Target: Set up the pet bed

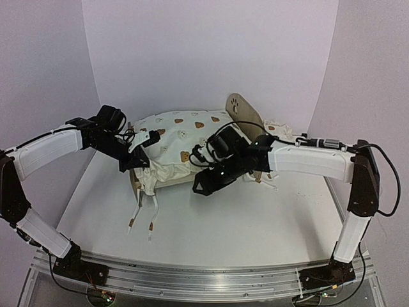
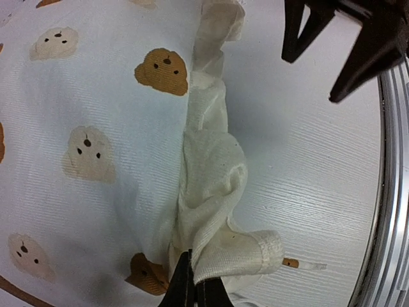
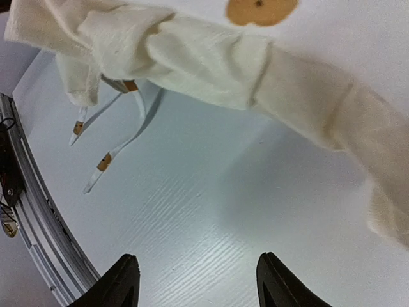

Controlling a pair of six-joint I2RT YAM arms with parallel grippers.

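The pet bed's rounded wooden headboard (image 1: 241, 110) with a paw cutout stands at the back. The rest of the frame is mostly hidden under the cream bear-print cushion (image 1: 182, 137) lying over it. My left gripper (image 1: 142, 157) is at the cushion's left end. In the left wrist view it (image 2: 192, 289) is shut on the cushion's cream frill (image 2: 214, 185). My right gripper (image 1: 201, 185) hangs by the cushion's near edge. Its jaws (image 3: 198, 281) are open over bare table with nothing between them, below the frill (image 3: 211, 64).
Two white ties (image 1: 142, 214) with tan tabs trail from the cushion's left corner onto the white table (image 1: 243, 230). A cream fabric bundle (image 1: 281, 131) lies right of the headboard. A metal rail (image 1: 204, 278) runs along the near edge. White walls close in the back and sides.
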